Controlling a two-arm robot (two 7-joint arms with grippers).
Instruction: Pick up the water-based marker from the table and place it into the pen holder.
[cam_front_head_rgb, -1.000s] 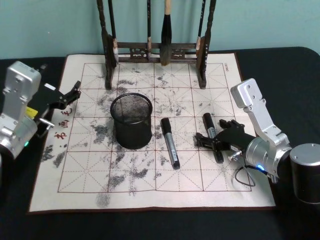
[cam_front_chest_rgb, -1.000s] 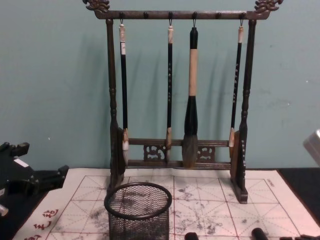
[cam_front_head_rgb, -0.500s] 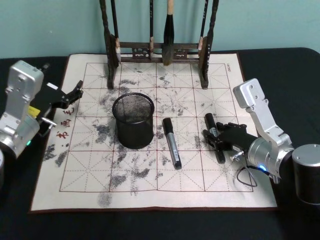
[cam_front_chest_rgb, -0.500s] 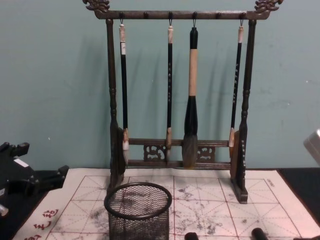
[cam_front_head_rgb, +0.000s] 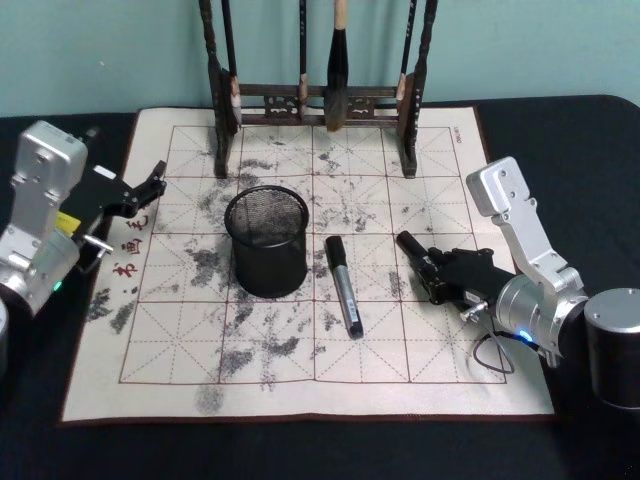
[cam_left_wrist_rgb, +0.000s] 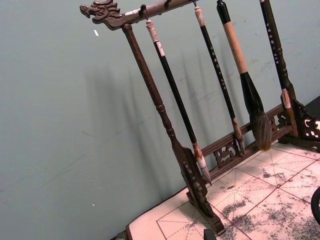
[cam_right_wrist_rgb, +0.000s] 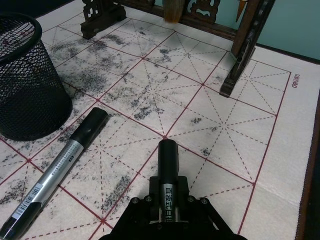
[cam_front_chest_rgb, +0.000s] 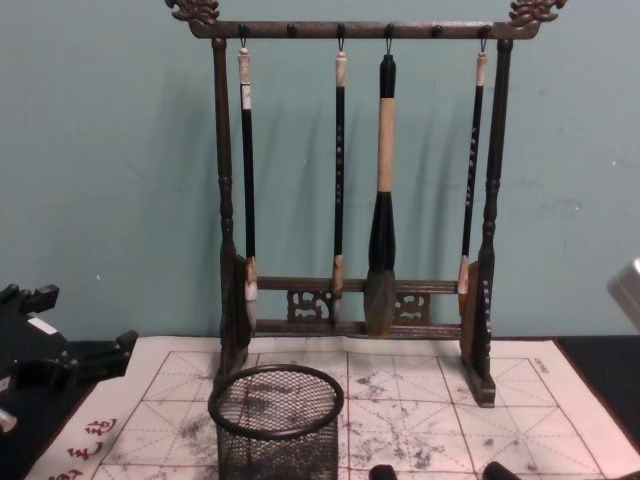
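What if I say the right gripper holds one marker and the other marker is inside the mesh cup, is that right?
Not quite. The right gripper does hold one marker, but the other marker is not inside the cup. It lies flat on the mat beside the cup. The head view shows it.

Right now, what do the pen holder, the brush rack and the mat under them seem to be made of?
Pen holder: black metal wire mesh, matte; you see through its wall. Brush rack: dark wood, likely varnished; turned posts, carved ends. Mat: white felt or cloth, probably; soft-looking, soaked ink stains. The right pincer grips a black marker. Left pincer: open, at the mat's left edge.
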